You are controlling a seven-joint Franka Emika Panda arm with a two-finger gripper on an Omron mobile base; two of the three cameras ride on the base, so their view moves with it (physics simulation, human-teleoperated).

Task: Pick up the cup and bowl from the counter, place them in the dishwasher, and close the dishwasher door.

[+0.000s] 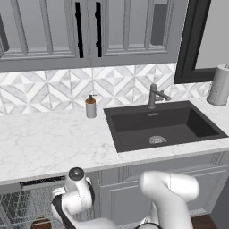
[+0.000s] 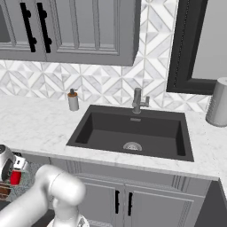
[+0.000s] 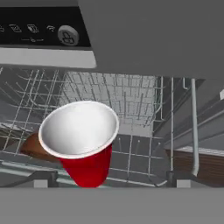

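The red cup (image 3: 85, 144) with its white inside leans between my two fingertips (image 3: 43, 178), which stand much wider apart than the cup is. My gripper (image 3: 111, 179) is open, in front of the dishwasher (image 3: 43, 30) above its wire rack (image 3: 131, 100). The brown bowl (image 3: 31, 147) lies on the rack just behind the cup. From the right base the cup (image 2: 15, 177) shows beside my hand, with the bowl (image 2: 3, 191) below it. The bowl (image 1: 41, 222) also shows in the rack (image 1: 18, 205) under the counter (image 1: 49, 143). The dishwasher door's control strip shows at the top of the hand view.
A grey soap dispenser (image 1: 91, 106) stands on the counter left of the black sink (image 1: 161, 125) and its faucet (image 1: 154, 96). A paper towel roll (image 1: 220, 85) is at the far right. Grey cabinet doors (image 2: 124, 199) sit under the sink.
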